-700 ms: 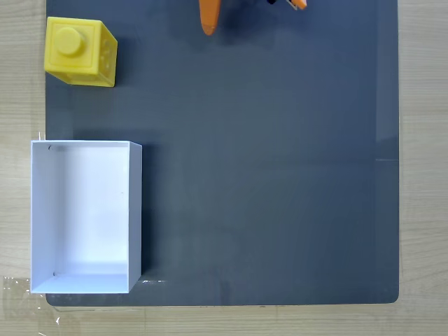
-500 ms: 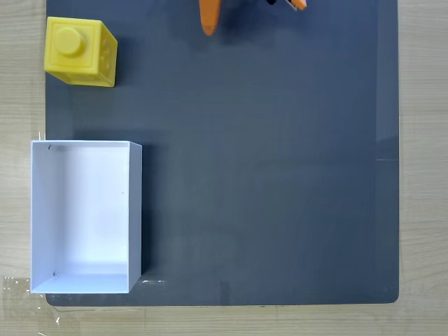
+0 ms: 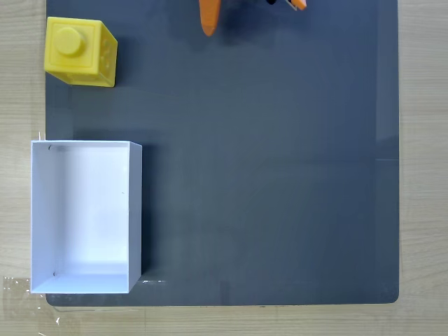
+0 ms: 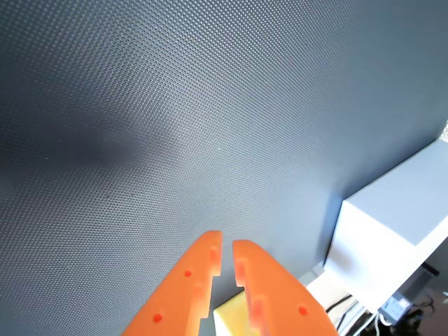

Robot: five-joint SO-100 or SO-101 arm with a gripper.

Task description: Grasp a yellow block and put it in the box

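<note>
The yellow block [image 3: 80, 52] stands stud-up at the far left top corner of the dark mat in the fixed view. Below it, the white box [image 3: 135, 210] sits open and holds nothing. My orange gripper [image 3: 209, 26] pokes in from the top edge, well to the right of the block and touching nothing. In the wrist view the gripper [image 4: 227, 243] hangs over bare mat with its tips nearly together and nothing held. A sliver of the yellow block [image 4: 229, 319] shows behind the fingers, and the box [image 4: 392, 231] stands at the lower right.
The dark grey mat [image 3: 280, 175] lies on a light wooden table [image 3: 423, 168]. Tape scraps [image 3: 17, 287] lie by the box's lower left corner. Cables [image 4: 364, 322] show at the lower right of the wrist view.
</note>
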